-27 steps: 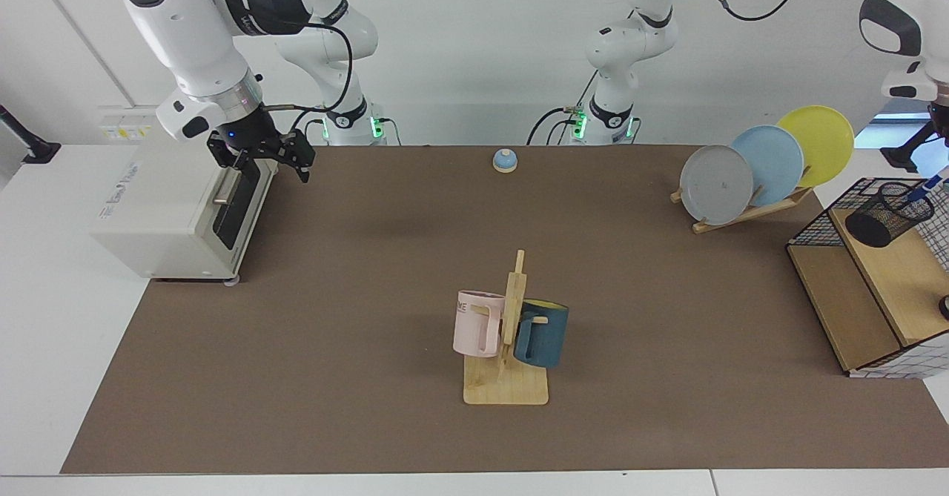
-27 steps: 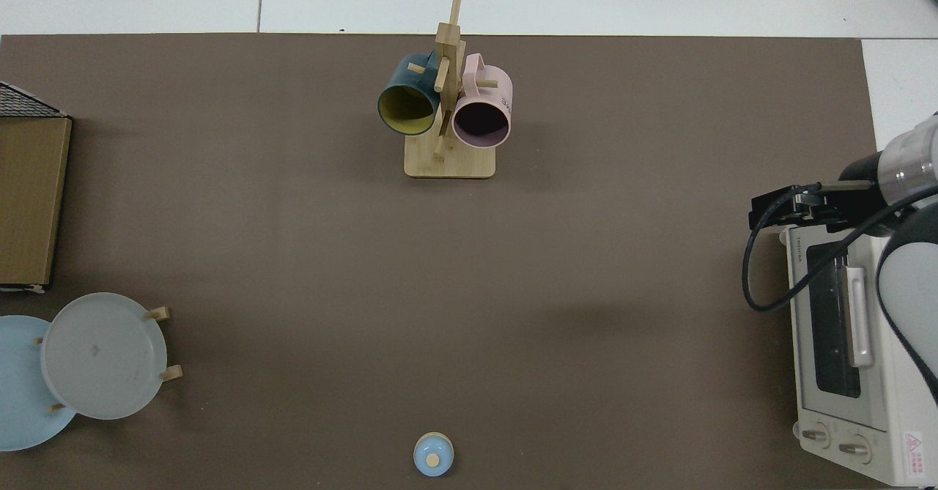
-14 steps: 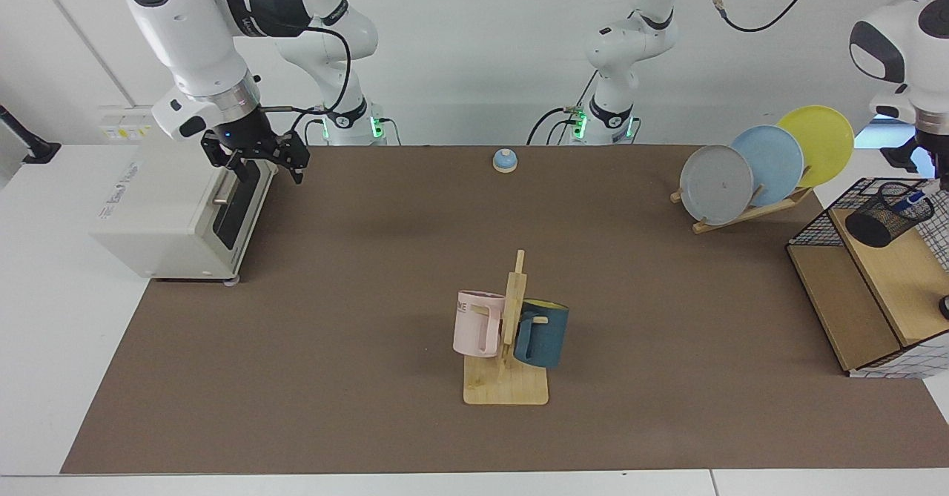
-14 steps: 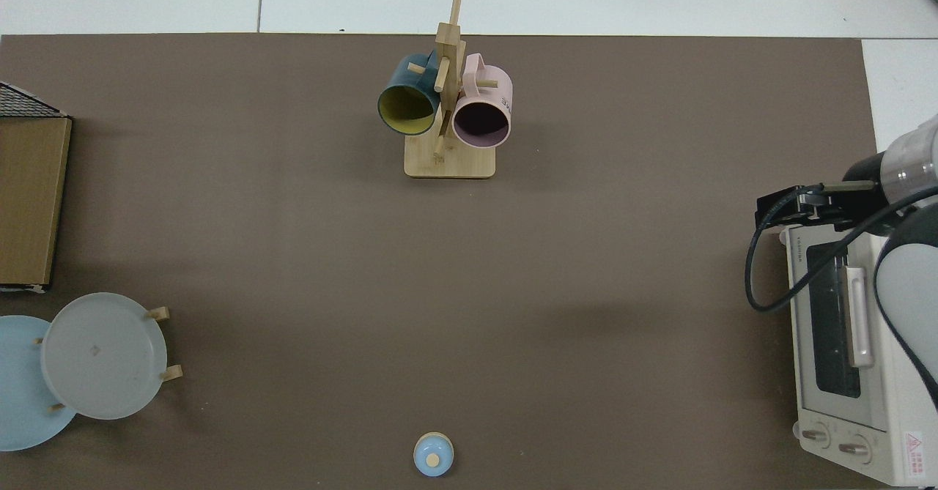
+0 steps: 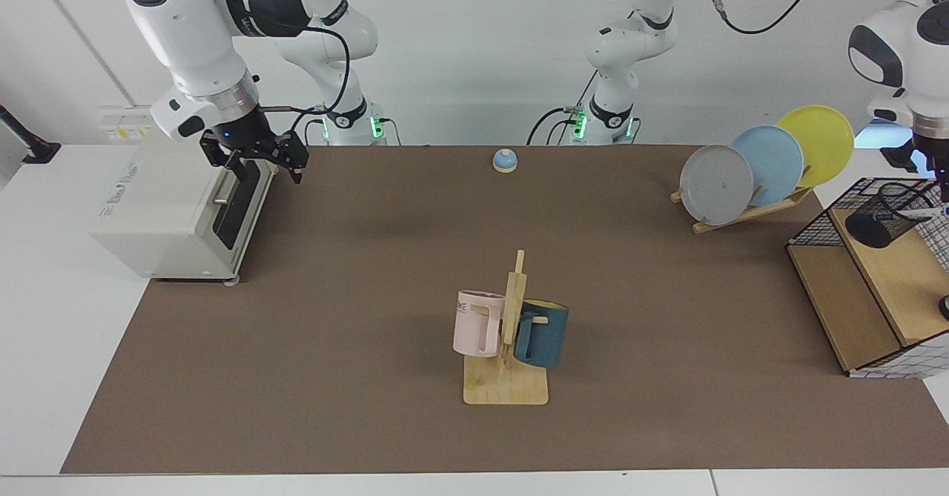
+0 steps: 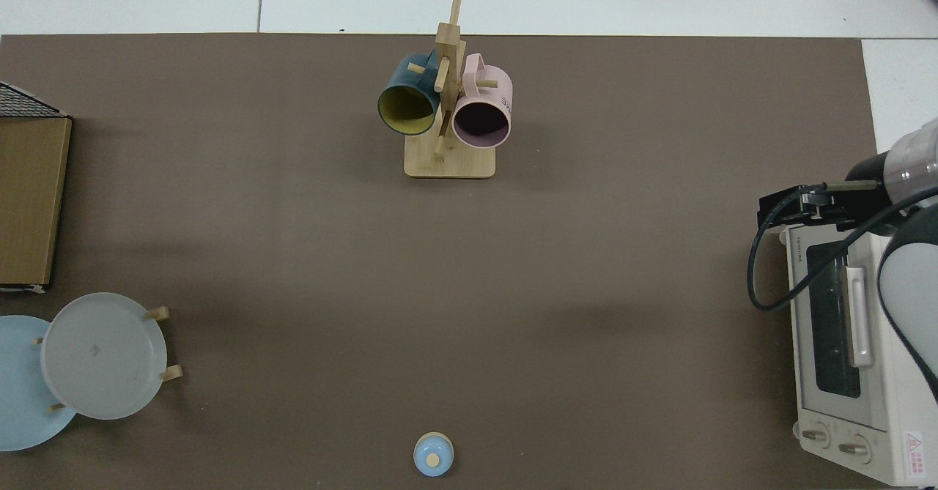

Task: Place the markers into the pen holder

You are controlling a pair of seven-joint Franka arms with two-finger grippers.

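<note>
Facing view: the pen holder [image 5: 887, 213] sits at the right edge of the frame, tilted, on the wooden top of the wire-grid shelf [image 5: 864, 288]. The marker [image 5: 921, 213] lies across its mouth, one end inside, the other poking out toward the frame edge. The left gripper [image 5: 940, 184] hangs just above it, cropped by the frame; its fingers are spread. At upper left the right gripper [image 5: 256, 156] waits over the front of the toaster oven [image 5: 174, 210], fingers spread, holding nothing. A mug rack [image 5: 507, 344] stands at centre. Top view: the right gripper [image 6: 788, 210] shows at the right edge above the toaster oven [image 6: 850, 351]; only a corner of the wire-grid shelf [image 6: 29, 197] enters at the left edge. Pen holder and marker fall outside this frame.
</note>
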